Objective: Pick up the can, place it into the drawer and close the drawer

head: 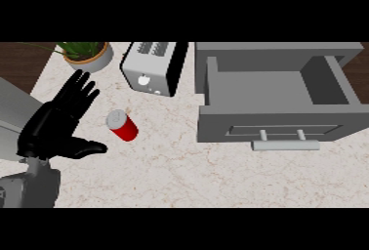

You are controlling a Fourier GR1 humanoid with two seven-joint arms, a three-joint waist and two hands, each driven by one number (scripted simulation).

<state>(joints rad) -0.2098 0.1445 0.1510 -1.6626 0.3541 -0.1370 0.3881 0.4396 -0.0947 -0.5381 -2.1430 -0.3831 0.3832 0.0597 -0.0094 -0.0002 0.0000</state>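
Fingers (78, 93) on my left hand (54, 128) were spread straight and held nothing, the thumb jutting out sideways toward the can (122, 125). That red can, with its silver top, sat on the pale counter (180, 180) just beside the thumb and palm, to their right, apart from them and standing upright. Beyond the fingertips, up and slightly right, I saw a potted plant (88, 52) at the counter's far edge, and further right of it a silver toaster (153, 68). Well off to the right of the hand, past the can, the grey drawer (277, 100) stood pulled open, its front panel and pale handle (285, 145) facing my way, nothing showing inside it. I could not see my right hand anywhere in the head view.
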